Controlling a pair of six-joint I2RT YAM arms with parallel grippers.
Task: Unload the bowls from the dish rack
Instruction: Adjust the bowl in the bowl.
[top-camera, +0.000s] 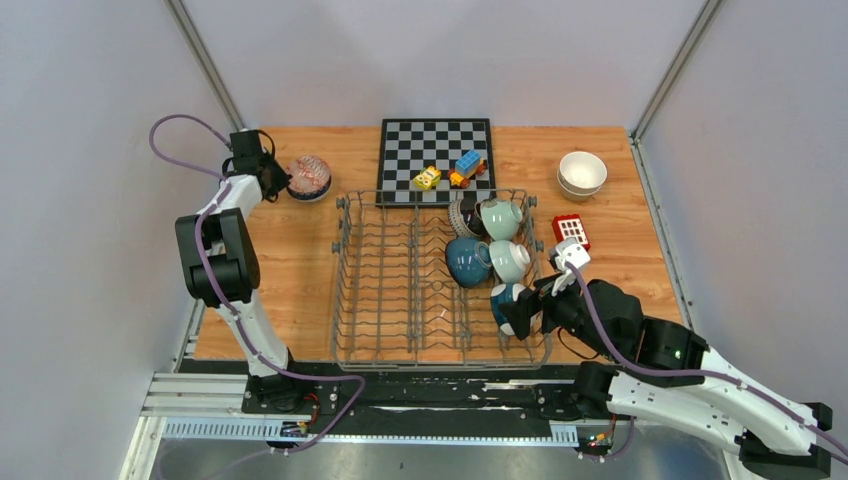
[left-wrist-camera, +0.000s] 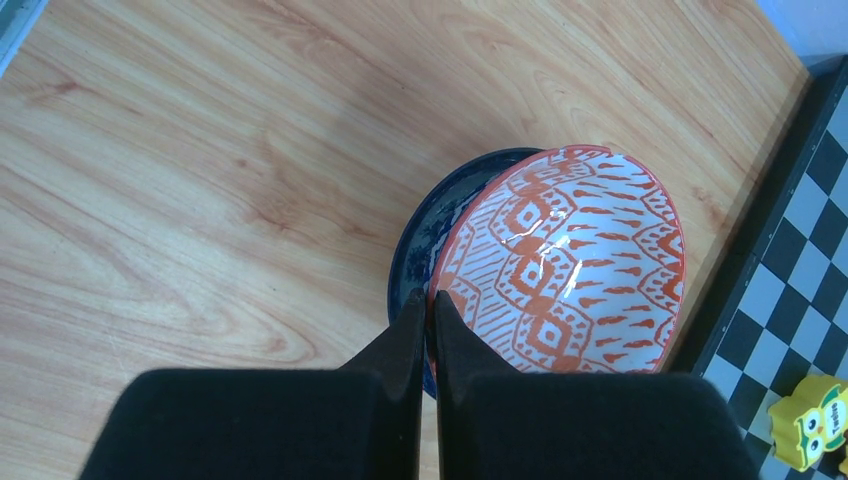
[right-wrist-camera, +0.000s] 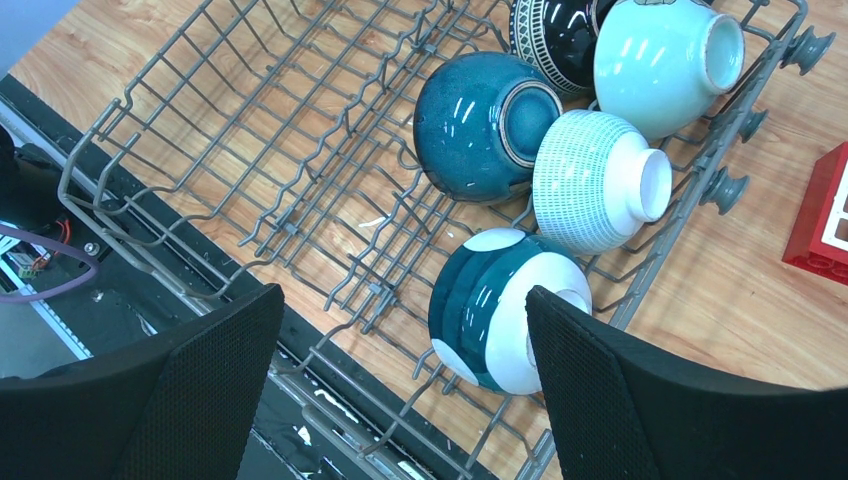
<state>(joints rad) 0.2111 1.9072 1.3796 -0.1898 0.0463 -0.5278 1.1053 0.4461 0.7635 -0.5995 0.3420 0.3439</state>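
The grey wire dish rack (top-camera: 340, 290) stands mid-table. Its right side holds a dark-patterned bowl (top-camera: 464, 215), a pale mint bowl (top-camera: 500, 218), a dark teal bowl (top-camera: 466, 262), a mint-striped bowl (top-camera: 510, 260) and a teal-and-white bowl (top-camera: 507, 303). My right gripper (top-camera: 525, 310) is open just above the teal-and-white bowl (right-wrist-camera: 500, 320), which lies towards the right finger; nothing is held (right-wrist-camera: 402, 293). My left gripper (top-camera: 280, 180) at the far left is shut on the rim of an orange-patterned bowl (left-wrist-camera: 560, 265), tilted inside a dark blue bowl (left-wrist-camera: 420, 250) on the table.
Two stacked cream bowls (top-camera: 582, 172) sit at the far right. A chessboard (top-camera: 435, 160) behind the rack carries a yellow block (top-camera: 427, 178) and a blue-orange block (top-camera: 467, 167). A red-and-white block (top-camera: 571, 230) lies right of the rack. The rack's left half (right-wrist-camera: 330, 190) holds no bowls.
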